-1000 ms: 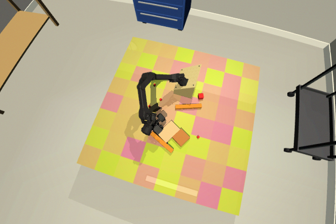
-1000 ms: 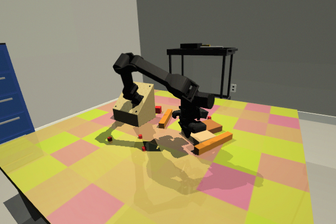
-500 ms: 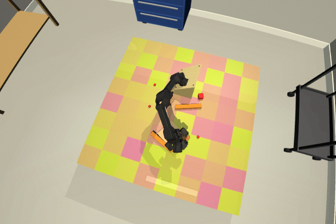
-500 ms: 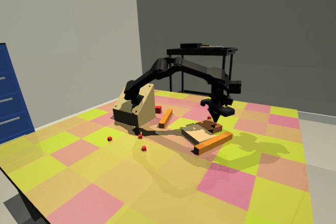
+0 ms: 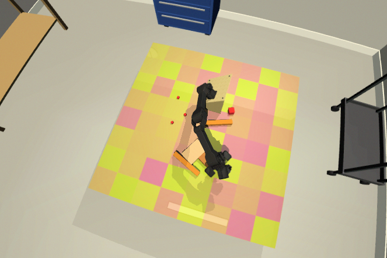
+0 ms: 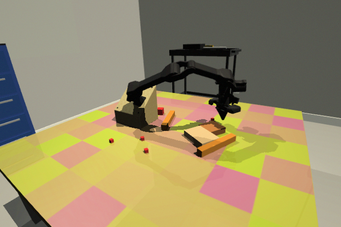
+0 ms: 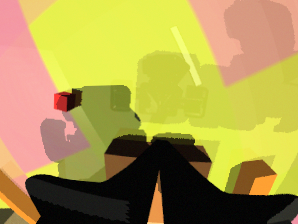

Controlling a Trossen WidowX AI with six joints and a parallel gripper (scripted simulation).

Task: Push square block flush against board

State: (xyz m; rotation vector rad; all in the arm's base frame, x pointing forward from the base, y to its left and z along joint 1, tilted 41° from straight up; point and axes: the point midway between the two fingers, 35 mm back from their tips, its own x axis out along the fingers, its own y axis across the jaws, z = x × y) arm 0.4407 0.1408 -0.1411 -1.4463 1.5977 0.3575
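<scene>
Overall, a patchwork tabletop in yellow, pink and peach fills most of the scene. Beyond it stand a blue drawer cabinet and a black cart. A black robot arm arches over the table, reaching out from its mount on a wedge-shaped tan stand.

Under the arm's outer end lies the pale board, flat on the table. The smaller brown square block lies flat alongside it, and their facing sides appear to meet; whether any edges line up exactly cannot be told. The gripper hangs above the tabletop near the block, pointing down and apart from it, its fingers closed together with nothing between them.

One orange bar lies just beside the board, on the side away from the block. Another orange bar lies nearer the stand, with a red cube between bar and cabinet. Smallest are the scattered tiny red cubes.
</scene>
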